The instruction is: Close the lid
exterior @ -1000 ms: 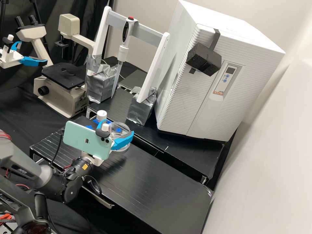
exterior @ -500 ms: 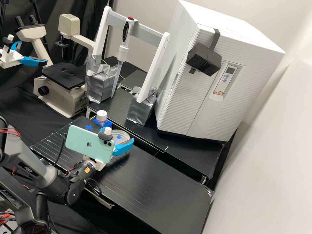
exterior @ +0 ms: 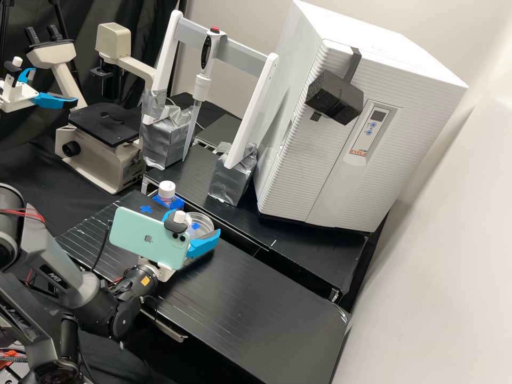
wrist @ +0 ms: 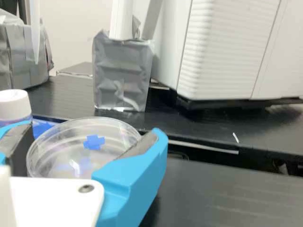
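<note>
White cabinet (exterior: 352, 133) upper right, high view. Worktop (exterior: 250, 298) runs centre to lower right, dish (exterior: 202, 226) near its back edge, just left of frame centre. Your end effector (exterior: 193, 223) is spread, dish between its two fingers; can't tell if either touches. Key relation: dish lies straight ahead of the palm, along the finger direction. It's round, no long axis to match. Clear lid (wrist: 111, 124) seems laid over it; can't tell if fully seated. Judgement: you stay centred, settle it level; an off-centre push could tilt it. Bottle (wrist: 14, 105) just beside dish.
</note>
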